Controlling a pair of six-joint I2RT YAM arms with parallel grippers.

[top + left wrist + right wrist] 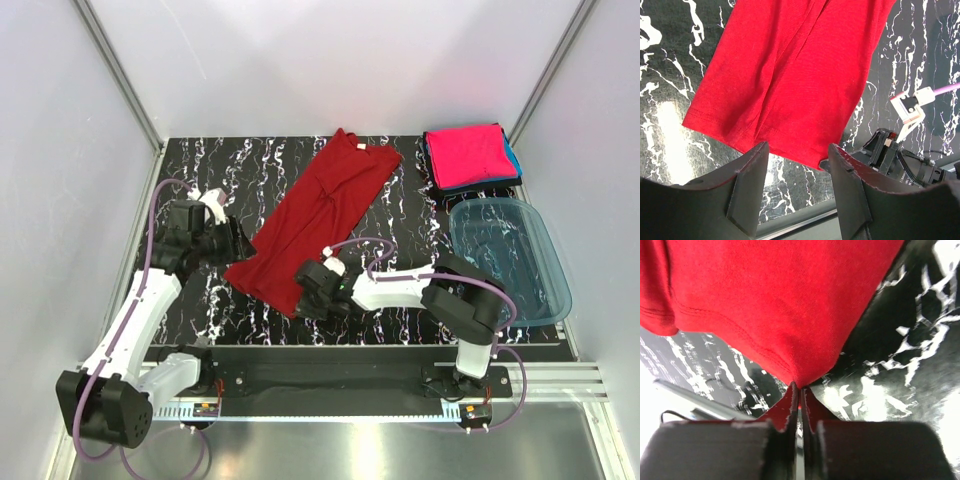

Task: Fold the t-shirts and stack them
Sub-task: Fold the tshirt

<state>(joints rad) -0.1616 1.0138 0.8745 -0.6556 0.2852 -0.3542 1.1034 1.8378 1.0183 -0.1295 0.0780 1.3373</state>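
Note:
A dark red t-shirt [318,212] lies folded lengthwise in a long strip, running diagonally from the back middle to the front left of the black marbled table [400,205]. My right gripper [303,297] is shut on its near hem corner [801,371]. My left gripper [240,240] is open and empty beside the hem's left corner; in the left wrist view [796,160] its fingers stand just short of the hem [760,137]. A bright pink folded t-shirt [468,155] lies on a teal-blue one [512,158] at the back right.
A translucent blue plastic tub [508,258] stands at the right, in front of the folded stack. White walls close in the table at the back and sides. The metal rail with the arm bases [330,370] runs along the near edge.

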